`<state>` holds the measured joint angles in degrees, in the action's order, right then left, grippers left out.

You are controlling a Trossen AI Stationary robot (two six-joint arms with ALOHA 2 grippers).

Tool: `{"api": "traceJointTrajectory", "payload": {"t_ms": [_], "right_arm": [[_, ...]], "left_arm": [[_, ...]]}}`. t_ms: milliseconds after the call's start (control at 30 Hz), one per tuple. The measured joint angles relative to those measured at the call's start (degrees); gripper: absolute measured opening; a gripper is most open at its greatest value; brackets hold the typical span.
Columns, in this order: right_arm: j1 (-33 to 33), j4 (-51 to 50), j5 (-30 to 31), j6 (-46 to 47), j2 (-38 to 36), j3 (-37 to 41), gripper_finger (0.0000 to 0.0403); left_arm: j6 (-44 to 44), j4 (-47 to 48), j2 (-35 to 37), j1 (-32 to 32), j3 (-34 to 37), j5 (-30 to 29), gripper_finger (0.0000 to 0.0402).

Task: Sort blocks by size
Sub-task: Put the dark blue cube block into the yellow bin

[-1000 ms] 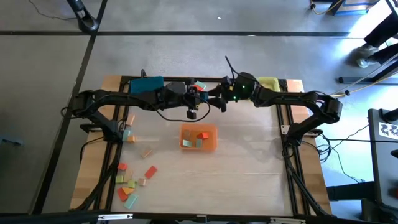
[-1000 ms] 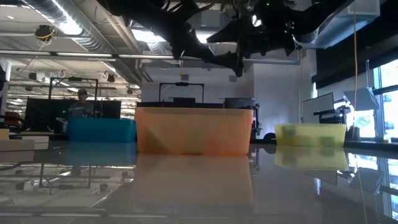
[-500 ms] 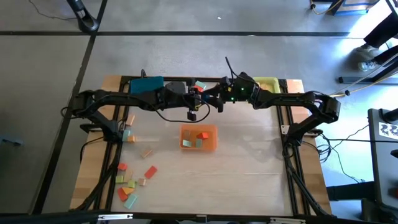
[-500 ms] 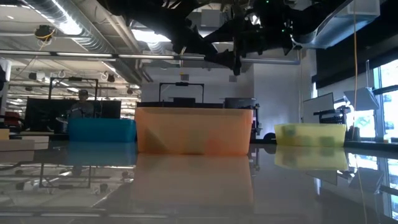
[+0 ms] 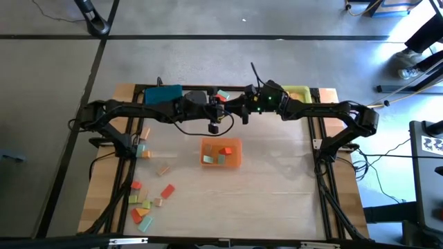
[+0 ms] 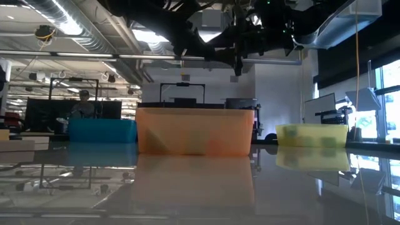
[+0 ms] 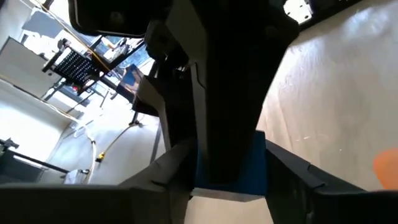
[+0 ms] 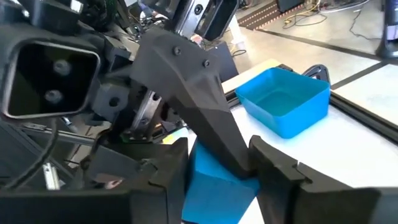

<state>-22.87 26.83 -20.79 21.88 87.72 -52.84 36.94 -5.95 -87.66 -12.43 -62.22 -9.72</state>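
My two grippers meet high above the table's far middle, between the blue tray and the yellow tray. A blue block sits between them, clear of the table. My left gripper reaches in from the left and my right gripper from the right. Both are closed on that block. The right wrist view shows the same block between the right fingers, with a left finger lying over it. Other blocks lie in the orange tray and loose on the table. My left gripper has the blue block between its two fingers, at the block's side face. The fingers come nearly level from the table's left. The right gripper's finger covers the block's far part. The block is lifted clear. My right gripper pinches the same block between its two fingers, at the side face. The fingers come nearly level from the table's right, opposite the left gripper. The block is clear of the table and the left finger crosses over its top.
Loose blocks lie near the left front corner and by the left edge. The orange tray stands at mid-table, below the grippers. A person sits behind monitors in the room beyond. The table's right half shows bare wood.
Both arms have stayed where they were above the far middle. My right gripper's wrist has turned a little. In the low view its fingers have drawn closer together around the blue block held by my left gripper.
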Motion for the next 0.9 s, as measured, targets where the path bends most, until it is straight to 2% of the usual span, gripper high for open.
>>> {"api": "traceJointTrajectory", "payload": {"t_ms": [100, 233, 467, 633, 767, 900], "right_arm": [[-0.02, -0.70, 0.29, -0.61, -0.08, 0.02, 0.0149], [-1.25, -3.23, -1.22, -2.81, -1.82, 0.13, 0.0132], [-6.36, -11.16, -1.05, -4.89, -8.12, 0.13, 0.0137], [-9.80, -20.53, 0.29, -8.31, -12.10, 0.11, 0.0134], [-12.71, -30.74, 4.06, -11.84, -15.88, 0.11, 0.0135], [-15.81, -44.01, 15.80, -15.95, -19.03, 0.11, 0.0137]], "left_arm": [[-1.18, 0.86, 0.08, 0.07, -0.03, -1.80, 0.0190], [-1.97, 6.45, 2.04, 0.07, -0.07, -3.52, 0.0218], [-6.57, 14.76, 3.92, -1.65, -0.11, -3.72, 0.0217], [-9.91, 21.20, 4.11, -3.88, -0.11, -3.73, 0.0211], [-12.34, 24.73, 4.11, -5.57, -0.11, -0.02, 0.0210], [-13.47, 23.69, 4.17, -6.78, 0.99, 3.88, 0.0209]]}}
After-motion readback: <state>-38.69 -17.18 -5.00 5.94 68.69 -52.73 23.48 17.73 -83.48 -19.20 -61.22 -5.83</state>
